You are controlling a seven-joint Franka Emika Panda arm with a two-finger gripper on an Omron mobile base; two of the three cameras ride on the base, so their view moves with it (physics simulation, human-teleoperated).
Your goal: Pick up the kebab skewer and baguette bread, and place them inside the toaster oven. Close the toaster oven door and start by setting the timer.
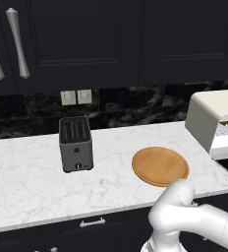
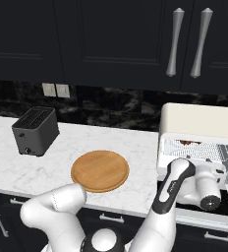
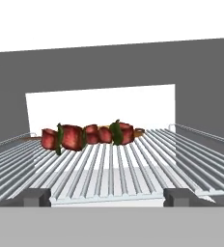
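Marble counter [image 1: 32,182] beside the cream-white toaster oven [image 2: 199,120]: red-chunked kebab skewer [image 3: 87,135] lies on its rack, claw [image 3: 109,197] wide, empty; closing the door likely next.

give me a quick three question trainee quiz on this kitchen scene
1. True or false: the kebab skewer lies on the wire rack inside the toaster oven.
2. What sits on the counter between the slot toaster and the toaster oven? A) a pan B) a round wooden plate C) a kettle
3. Is anything held between the fingertips of the gripper?

Key: 1 true. 2 B. 3 no, the skewer lies apart from them, further back on the rack.
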